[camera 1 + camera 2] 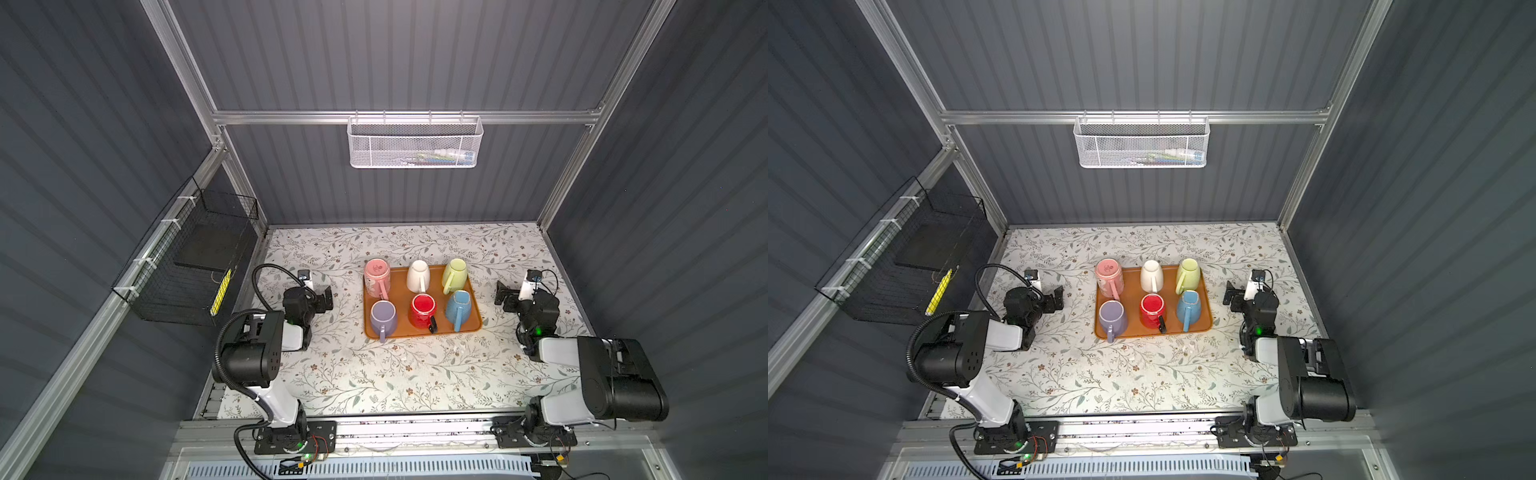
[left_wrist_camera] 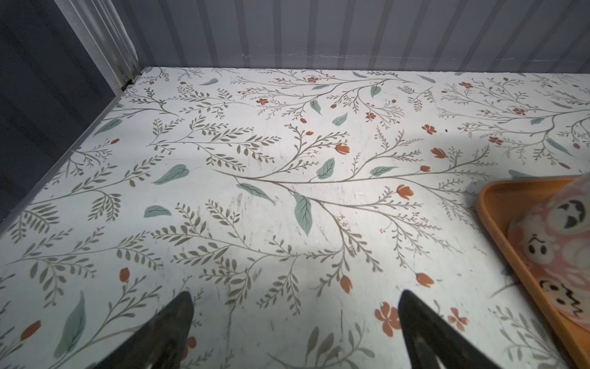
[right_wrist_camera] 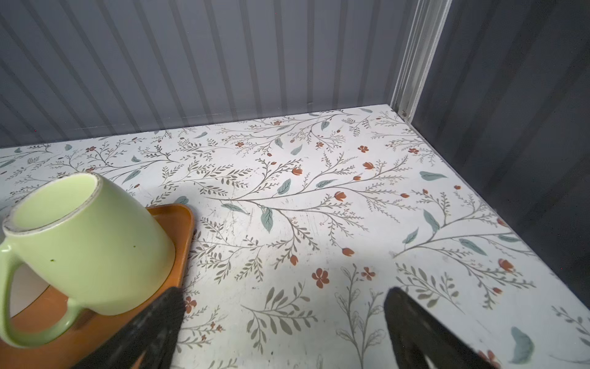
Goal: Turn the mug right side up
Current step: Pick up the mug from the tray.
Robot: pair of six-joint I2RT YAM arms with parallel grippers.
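Several mugs stand on an orange tray (image 1: 415, 336) at mid-table. The back row holds a pink mug (image 1: 377, 276), a white mug (image 1: 417, 275) and a green mug (image 1: 455, 274). A purple mug (image 1: 383, 316), a red mug (image 1: 422, 309) and a blue mug (image 1: 458, 307) stand in front. The green mug (image 3: 86, 242) stands base up in the right wrist view. The pink mug (image 2: 555, 249) shows at the tray's (image 2: 498, 204) edge. My left gripper (image 1: 330, 297) (image 2: 295, 294) is open left of the tray. My right gripper (image 1: 500, 293) (image 3: 282, 289) is open to its right. Both hold nothing.
A black wire basket (image 1: 195, 266) hangs on the left wall beside the left arm. A white mesh basket (image 1: 413, 143) hangs high on the back wall. Grey walls close the floral table (image 1: 374, 374) on three sides.
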